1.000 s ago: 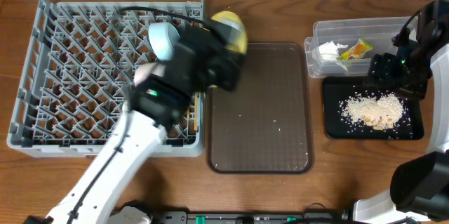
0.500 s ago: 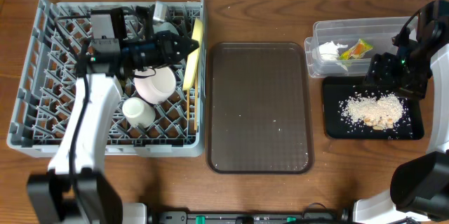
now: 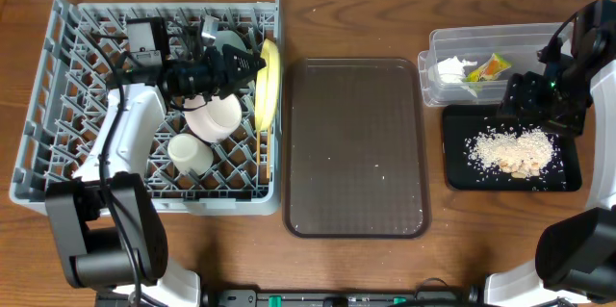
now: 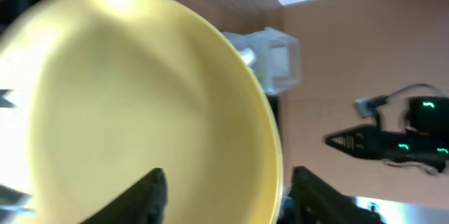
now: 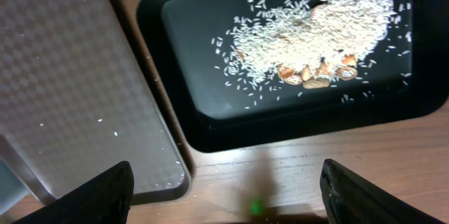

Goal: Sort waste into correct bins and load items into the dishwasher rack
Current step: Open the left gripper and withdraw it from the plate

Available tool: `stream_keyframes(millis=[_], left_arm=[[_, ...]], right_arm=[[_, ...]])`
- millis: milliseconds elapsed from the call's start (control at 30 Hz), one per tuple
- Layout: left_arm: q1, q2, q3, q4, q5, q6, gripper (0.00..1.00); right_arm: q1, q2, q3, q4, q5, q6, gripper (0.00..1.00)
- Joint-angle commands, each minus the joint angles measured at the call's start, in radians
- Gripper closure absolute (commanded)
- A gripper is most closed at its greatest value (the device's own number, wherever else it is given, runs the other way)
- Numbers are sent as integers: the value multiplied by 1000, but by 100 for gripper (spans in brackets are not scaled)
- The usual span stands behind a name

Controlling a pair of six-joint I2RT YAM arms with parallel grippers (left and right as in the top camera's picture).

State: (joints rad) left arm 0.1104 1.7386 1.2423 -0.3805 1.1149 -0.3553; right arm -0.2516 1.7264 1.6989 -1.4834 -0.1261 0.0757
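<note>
The yellow plate [image 3: 269, 81] stands on edge among the pegs at the right side of the grey dishwasher rack [image 3: 67, 105]. My left gripper [image 3: 256, 64] is open, its fingers astride the plate's rim [image 4: 270, 147] with gaps on both sides. A white bowl [image 3: 219, 115] and a small white cup [image 3: 190, 152] sit in the rack beside it. My right gripper [image 3: 537, 105] hovers open and empty over the black tray [image 3: 460, 177], which holds rice scraps [image 5: 309, 34]. Crumpled paper [image 3: 451, 67] and the wrapper [image 3: 494, 66] lie in the clear tub [image 3: 525, 38].
A large brown serving tray [image 3: 356, 143] lies between the rack and the bins, with a few stray grains on it. Its corner [image 5: 70, 90] shows in the right wrist view beside the black tray [image 5: 175, 13]. Bare wooden table [image 3: 366, 18] surrounds everything.
My left arm swung from over the brown tray back over the rack, bringing the plate with it. The plate now stands in the rack and the left jaws have opened. The right arm is still.
</note>
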Motion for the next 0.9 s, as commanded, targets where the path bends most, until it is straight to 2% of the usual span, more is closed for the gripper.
stream_keyframes(millis=[0,167,300,367,467,633,733,867], left_arm=[[13,-74,4,-14,-179,45,34],[18,-195,4,-90,-457,127,30],[17,-286,4,-176,-694,145,27],[17,-316,4,-241,-803,145,27],[17,-341,4,-374,-923,144,20],[18,-336,3,-641,-990,140,16],[17,-334,2,-770,-1005,142,16],[17,-363,-32,-809,-1004,200,16]], right_arm=[[2,-27,1,2,-48,-42,17],[26,-27,1,44,-151,-106,17],[92,-27,1,151,-296,-161,17],[137,-27,1,216,-295,-161,16],[223,-22,1,304,-245,-160,16],[352,3,0,338,-70,-133,14],[396,19,-1,327,15,-68,19],[415,19,-12,309,17,-41,22]])
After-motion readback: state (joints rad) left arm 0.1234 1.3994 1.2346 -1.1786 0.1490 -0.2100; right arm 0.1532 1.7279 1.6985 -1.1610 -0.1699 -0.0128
